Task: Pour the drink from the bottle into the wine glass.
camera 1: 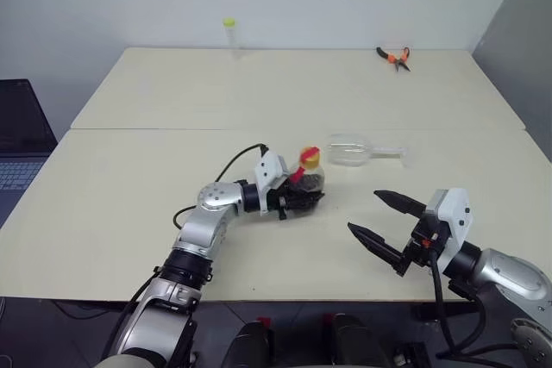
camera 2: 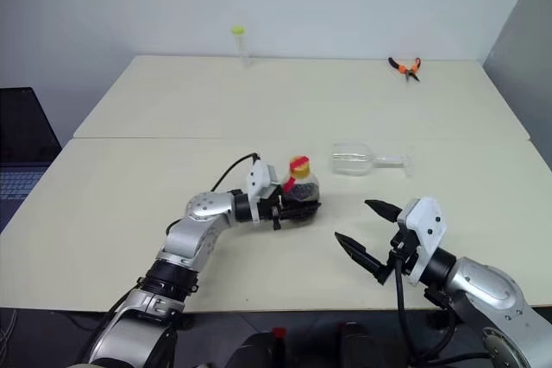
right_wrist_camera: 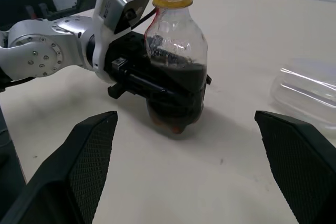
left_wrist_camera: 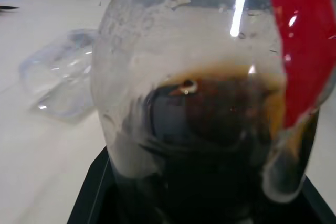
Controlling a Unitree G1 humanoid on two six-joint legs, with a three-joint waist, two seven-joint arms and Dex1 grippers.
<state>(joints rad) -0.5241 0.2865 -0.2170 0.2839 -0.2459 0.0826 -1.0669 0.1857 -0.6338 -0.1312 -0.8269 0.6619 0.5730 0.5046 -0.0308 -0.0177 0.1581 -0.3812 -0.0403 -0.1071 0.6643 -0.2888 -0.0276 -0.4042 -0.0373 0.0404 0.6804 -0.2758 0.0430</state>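
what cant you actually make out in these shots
- Bottle: whether its base rests on the table or is lifted; the left gripper wraps around it.
- Wine glass, lying on its side: its foot is too small and clear in the head views; the right wrist view's edge cuts the glass off.
- Pliers, far corner: too small for detail.

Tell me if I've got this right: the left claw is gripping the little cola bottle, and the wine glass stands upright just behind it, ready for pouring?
Not quite. The left gripper does grip the bottle, but the wine glass lies on its side on the table, its stem pointing toward the robot's right. The right eye view shows this plainly.
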